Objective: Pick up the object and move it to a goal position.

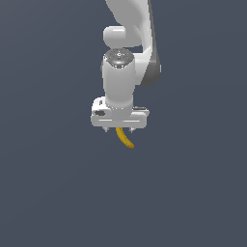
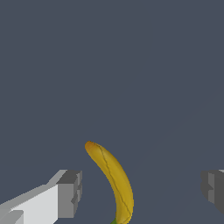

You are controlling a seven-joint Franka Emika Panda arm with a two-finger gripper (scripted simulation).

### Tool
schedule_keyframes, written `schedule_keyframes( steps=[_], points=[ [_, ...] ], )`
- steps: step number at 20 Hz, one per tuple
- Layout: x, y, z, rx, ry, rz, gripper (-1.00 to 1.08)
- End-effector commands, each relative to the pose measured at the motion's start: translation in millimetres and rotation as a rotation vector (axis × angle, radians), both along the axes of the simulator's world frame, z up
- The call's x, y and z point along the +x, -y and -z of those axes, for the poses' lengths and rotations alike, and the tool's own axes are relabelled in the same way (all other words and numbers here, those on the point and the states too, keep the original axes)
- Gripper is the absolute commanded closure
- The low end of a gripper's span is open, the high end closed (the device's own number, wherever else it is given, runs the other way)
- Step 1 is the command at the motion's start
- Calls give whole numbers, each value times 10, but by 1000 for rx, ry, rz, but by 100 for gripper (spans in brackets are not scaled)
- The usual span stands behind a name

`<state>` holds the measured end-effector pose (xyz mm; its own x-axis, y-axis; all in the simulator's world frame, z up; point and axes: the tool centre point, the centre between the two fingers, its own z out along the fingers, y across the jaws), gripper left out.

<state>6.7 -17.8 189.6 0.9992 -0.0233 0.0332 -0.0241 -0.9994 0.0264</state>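
We're at the approach-and-grasp step here: the white gripper (image 1: 119,130) hangs directly over the banana (image 1: 124,137), and nothing is clamped yet. In the wrist view the two grey fingertips (image 2: 70,194) stand wide apart, one on either side of the fruit, with clear gaps between each pad and the yellow skin, so the gripper is spread and holding nothing. The banana (image 2: 112,180) lies between them, curved, its orange-brown tip pointing away from the palm and a hint of green stem just at the frame's edge. It rests on the plain dark table (image 1: 53,193), as far as I can judge; no shadow or edge shows how far the fingertips are above that surface.

From the exterior view, the arm (image 1: 132,29) comes down from the top of the frame, the wrist pointing straight down, the hand's crossbar level and broadside to the camera. The banana peeks out beneath it, trailing toward the exterior view's right.

What next? My read: the fingers need to sit low enough to straddle the fruit's body, then close across its narrow width. The banana runs lengthwise between the pads, which suits a squeeze across it. It sits nearer one finger than the other, so that pad may nudge it first. No goal marker shows in either view, so where the carry ends I can't say
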Motion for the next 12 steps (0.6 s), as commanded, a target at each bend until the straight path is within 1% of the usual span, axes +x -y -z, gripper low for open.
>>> schedule_keyframes(
  steps=[1, 4, 9, 12],
  points=[
    [0, 0, 0, 0, 0, 0, -92],
    [-6, 51, -1, 0, -1, 4, -92],
    [-39, 283, -3, -1, -5, 24, -92],
    [-48, 325, -1, -1, -6, 27, -92]
  ],
)
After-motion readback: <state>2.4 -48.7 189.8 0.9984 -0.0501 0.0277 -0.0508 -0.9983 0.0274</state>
